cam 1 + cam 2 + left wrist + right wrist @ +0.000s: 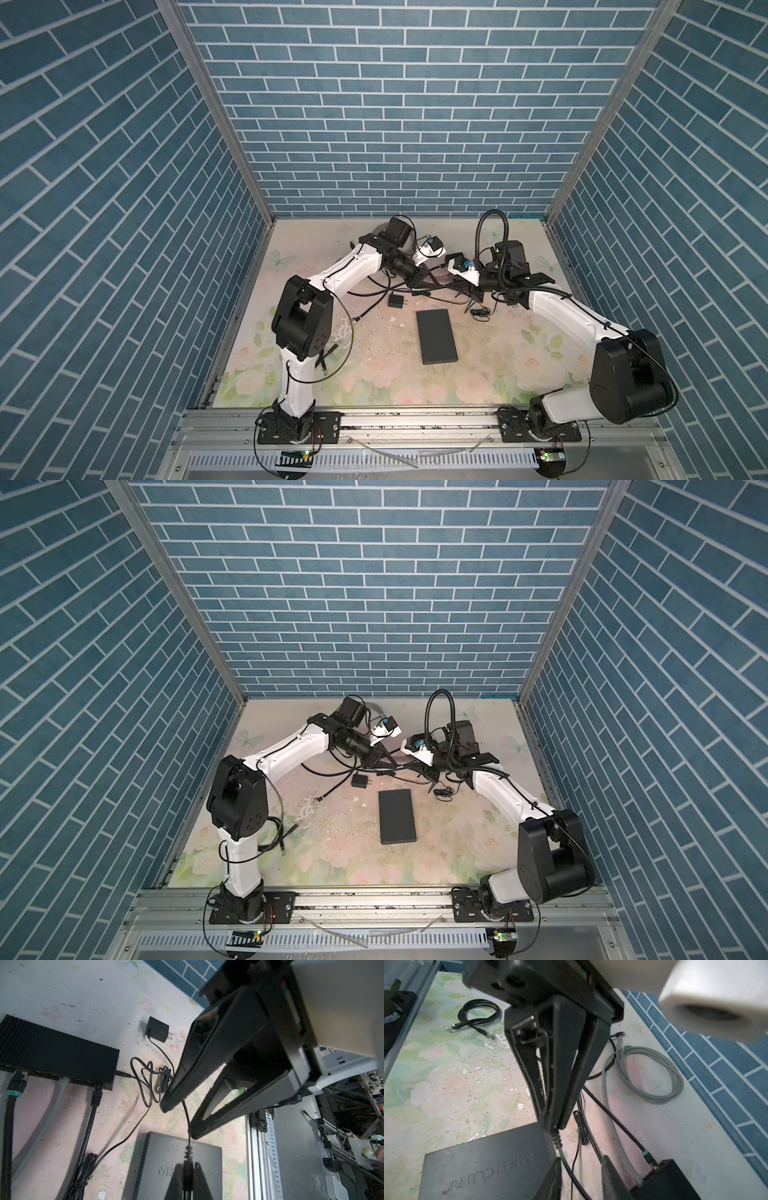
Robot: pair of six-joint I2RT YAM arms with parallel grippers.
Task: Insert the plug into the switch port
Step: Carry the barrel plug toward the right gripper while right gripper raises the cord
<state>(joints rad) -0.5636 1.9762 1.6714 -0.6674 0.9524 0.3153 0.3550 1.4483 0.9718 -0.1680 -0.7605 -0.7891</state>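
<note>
On the floral surface (498, 374), the flat black switch (436, 336) lies free, with nothing holding it down. We cannot see its port in any view. Nearby, a ribbed switch (52, 1049) carries several plugged-in cables. Over the surface the two arms meet.

The left jaws are clamped tight on the plug (188, 1154), which is held in the air near the flat switch with only its ribbed collar showing. The right jaws stand partly apart, straddling the plug's lead (186, 1113) without pinching it.

We judge the risks as follows:
- If the right jaws nip and drag the lead, the plug may twist in the left grip.
- With so little of the plug showing, we may misjudge its tip against the port.
- A push could slide the unheld switch or snag the loose coils (163, 1080).
</note>
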